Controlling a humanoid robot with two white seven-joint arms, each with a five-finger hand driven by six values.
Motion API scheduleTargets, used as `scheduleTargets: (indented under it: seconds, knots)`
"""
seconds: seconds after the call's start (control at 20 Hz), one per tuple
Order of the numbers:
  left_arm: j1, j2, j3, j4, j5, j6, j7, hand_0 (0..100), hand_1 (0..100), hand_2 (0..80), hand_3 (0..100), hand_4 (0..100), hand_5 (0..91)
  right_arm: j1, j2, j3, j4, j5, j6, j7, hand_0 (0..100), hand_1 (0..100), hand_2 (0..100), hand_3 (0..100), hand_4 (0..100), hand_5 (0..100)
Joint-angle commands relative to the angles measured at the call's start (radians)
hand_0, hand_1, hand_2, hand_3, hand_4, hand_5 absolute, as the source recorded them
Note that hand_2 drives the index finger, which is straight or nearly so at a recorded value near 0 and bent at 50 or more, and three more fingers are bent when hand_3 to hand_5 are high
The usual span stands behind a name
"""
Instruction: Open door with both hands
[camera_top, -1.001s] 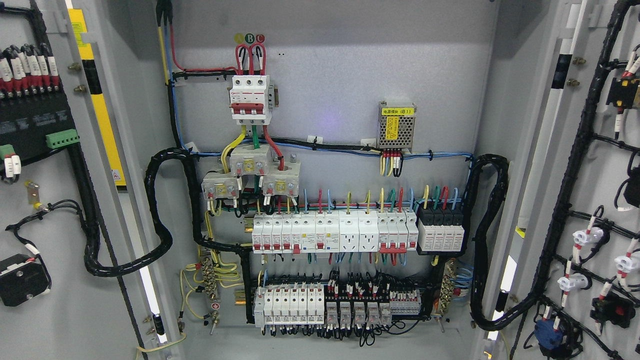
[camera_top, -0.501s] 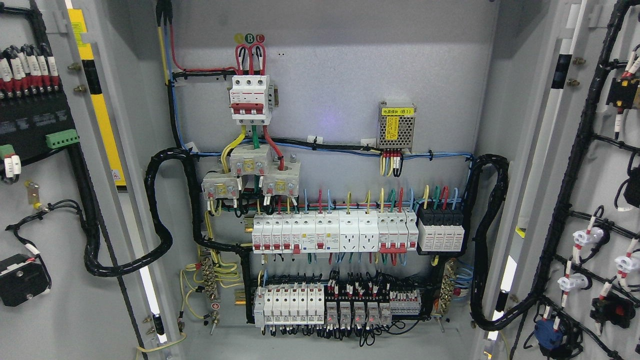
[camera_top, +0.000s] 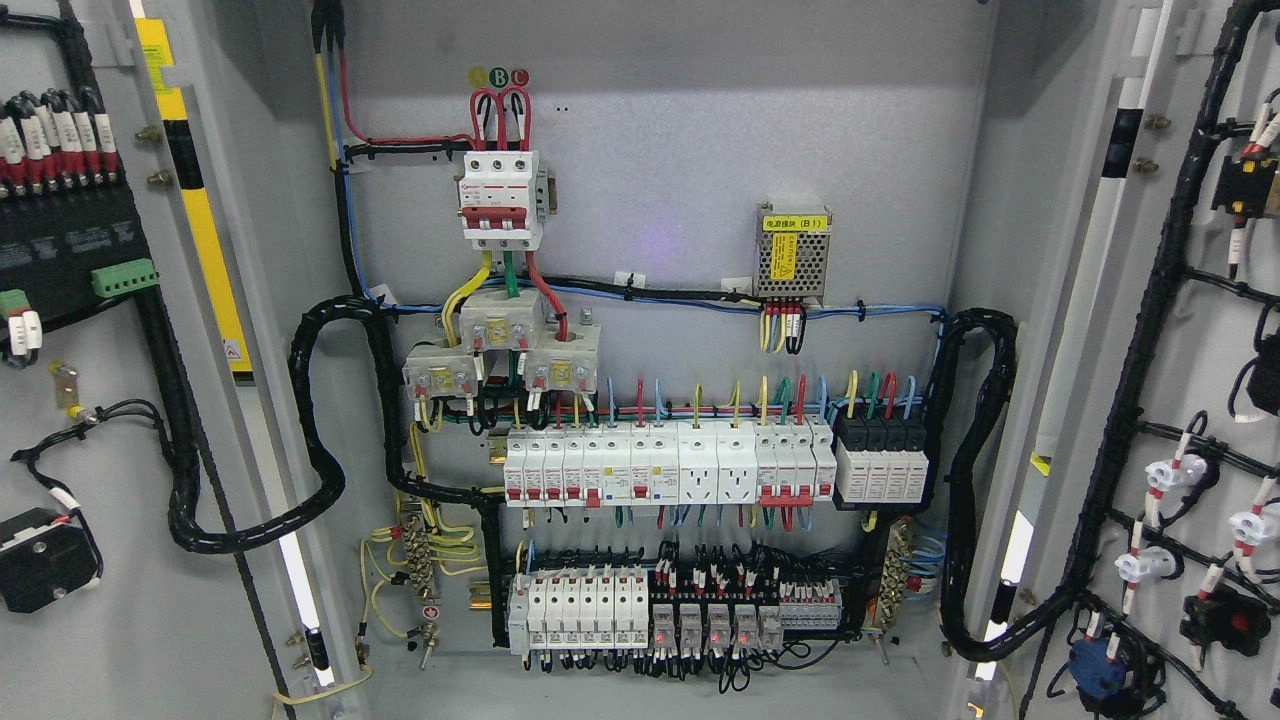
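Note:
Both doors of a grey electrical cabinet stand swung wide. The left door (camera_top: 110, 620) fills the picture's left edge and shows its inner face with black wiring and terminals. The right door (camera_top: 1215, 380) fills the right edge, also inner face out, with a black cable loom running down it. Between them the cabinet's back panel (camera_top: 680, 150) is fully exposed. Neither of my hands nor any arm shows in the head view.
On the back panel sit a red-and-white main breaker (camera_top: 502, 200), a small meshed power supply (camera_top: 793, 253), a row of breakers and sockets (camera_top: 665, 465) and a lower row of relays (camera_top: 670, 612). Thick black cable looms (camera_top: 320, 440) hang at both sides.

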Motion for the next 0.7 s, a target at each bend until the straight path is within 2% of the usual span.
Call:
scheduleTargets:
  seconds: [0.0, 0.1, 0.2, 0.35, 0.5, 0.55, 0.65]
  knots:
    - [-0.066, -0.064, -0.05, 0.636, -0.007, 0.114, 0.101, 0, 0, 0.0, 0, 0, 0.0, -0.075, 0.087, 0.04, 0.499, 0.155, 0.0, -0.045, 22, 7, 0, 0, 0, 0]
    - [-0.054, -0.063, -0.066, 0.664, -0.007, 0.114, 0.161, 0, 0, 0.0, 0, 0, 0.0, -0.08, 0.103, 0.041, 0.517, 0.199, 0.018, -0.056, 22, 7, 0, 0, 0, 0]
    - [-0.053, -0.051, -0.093, 0.675, -0.012, 0.112, 0.189, 0, 0, 0.0, 0, 0, 0.0, -0.098, 0.104, 0.031, 0.529, 0.265, 0.102, -0.082, 22, 7, 0, 0, 0, 0]
    - [-0.048, -0.023, -0.24, 0.673, -0.082, 0.085, 0.189, 0, 0, 0.0, 0, 0, 0.0, -0.115, 0.11, 0.036, 0.536, 0.278, 0.228, -0.097, 22, 7, 0, 0, 0, 0]
    - [-0.048, -0.024, -0.29, 0.673, -0.092, 0.031, 0.19, 0, 0, 0.0, 0, 0, 0.0, -0.147, 0.146, 0.042, 0.545, 0.287, 0.366, -0.105, 22, 7, 0, 0, 0, 0]
    - [-0.048, -0.026, -0.309, 0.673, -0.104, 0.016, 0.189, 0, 0, 0.0, 0, 0, 0.0, -0.164, 0.148, 0.042, 0.552, 0.301, 0.405, -0.123, 22, 7, 0, 0, 0, 0]
    - [-0.048, -0.024, -0.343, 0.673, -0.139, -0.004, 0.189, 0, 0, 0.0, 0, 0, 0.0, -0.178, 0.15, 0.041, 0.584, 0.343, 0.431, -0.187, 22, 7, 0, 0, 0, 0]
